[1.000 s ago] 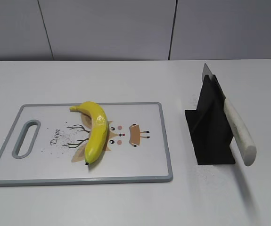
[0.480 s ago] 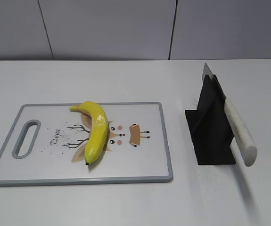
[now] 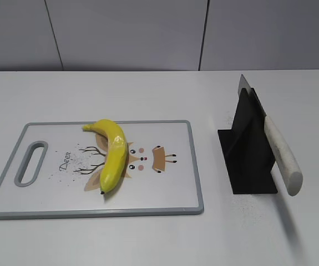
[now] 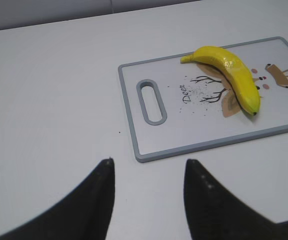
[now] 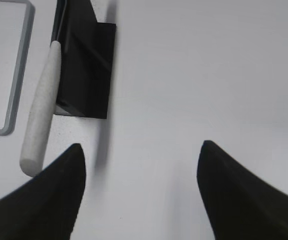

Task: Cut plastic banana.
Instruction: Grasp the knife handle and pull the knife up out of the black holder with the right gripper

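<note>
On the white table (image 3: 148, 244), backed by grey wall panels (image 3: 126, 33), a grey-rimmed cutting board (image 3: 195, 166) is laid, and the plastic banana (image 3: 112, 155) is seen lying across its deer print. To the right, well apart, a white-handled knife (image 3: 281, 155) is held tilted in a black stand (image 3: 247, 160). The left gripper (image 4: 149, 185) and right gripper (image 5: 139, 172) are both held with fingers apart over bare table, nothing between them.

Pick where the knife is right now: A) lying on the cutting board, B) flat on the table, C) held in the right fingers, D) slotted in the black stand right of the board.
D: the knife sits slanted in the black stand, right of the cutting board, untouched.
</note>
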